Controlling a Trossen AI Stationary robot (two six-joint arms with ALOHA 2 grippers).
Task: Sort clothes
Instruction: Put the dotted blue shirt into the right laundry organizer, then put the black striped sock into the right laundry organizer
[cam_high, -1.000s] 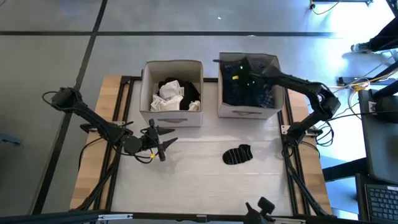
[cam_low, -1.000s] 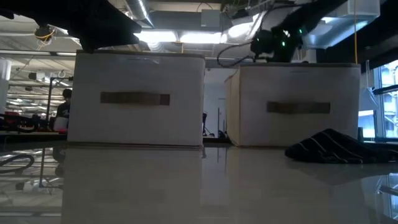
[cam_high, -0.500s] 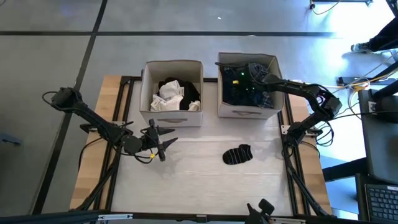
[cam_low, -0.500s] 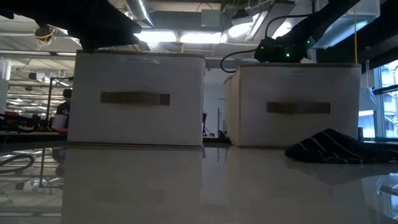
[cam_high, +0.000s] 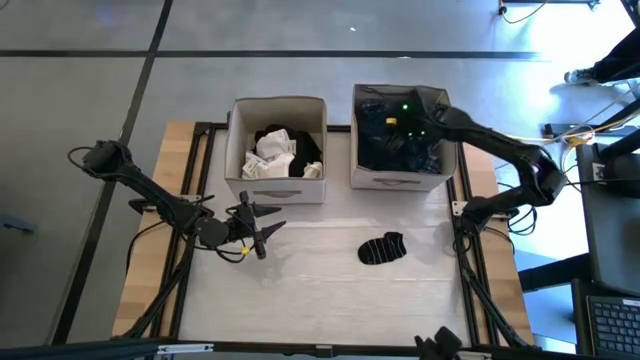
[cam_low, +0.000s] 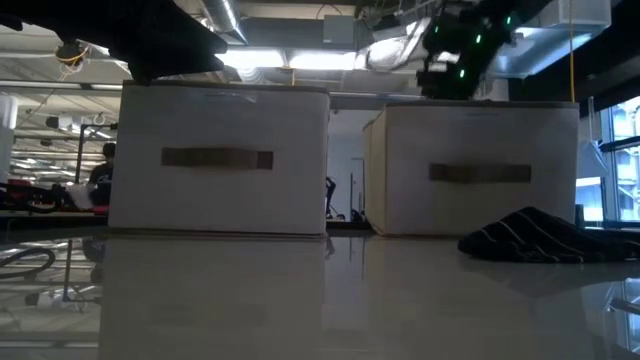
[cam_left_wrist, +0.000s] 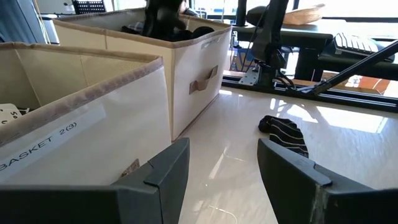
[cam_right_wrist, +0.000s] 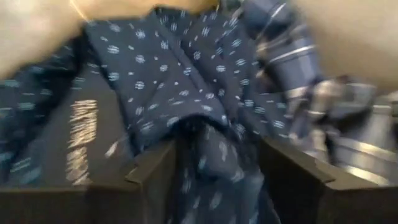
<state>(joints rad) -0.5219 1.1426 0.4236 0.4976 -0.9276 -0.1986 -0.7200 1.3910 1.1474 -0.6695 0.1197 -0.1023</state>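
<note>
A black-striped sock (cam_high: 381, 249) (cam_left_wrist: 285, 132) lies flat on the white table in front of the right beige box (cam_high: 398, 181). That box holds a dark navy patterned garment (cam_right_wrist: 155, 81) and a blue plaid one (cam_right_wrist: 283, 46). The left beige box (cam_high: 275, 189) holds white and black clothes (cam_high: 277, 152). My right gripper (cam_high: 398, 125) (cam_right_wrist: 214, 171) hovers over the right box, open, with a fold of the navy garment (cam_right_wrist: 208, 140) between its fingers. My left gripper (cam_high: 272, 230) (cam_left_wrist: 221, 158) waits open near the table's left, high over the table. My right gripper points down into the right box, its open fingers (cam_right_wrist: 152, 177) standing on either side of a raised fold of the navy patterned garment. Whether they touch the cloth I cannot tell; the garment lies in the box.
The two boxes stand side by side at the table's far edge with a narrow gap between them. Bare white tabletop (cam_high: 310, 280) spreads in front of them. Wooden strips and black rails (cam_high: 190, 180) run along both sides of the table.
My right gripper dipped down into the right box and has since come up a little. The sock and the left arm have kept still.
</note>
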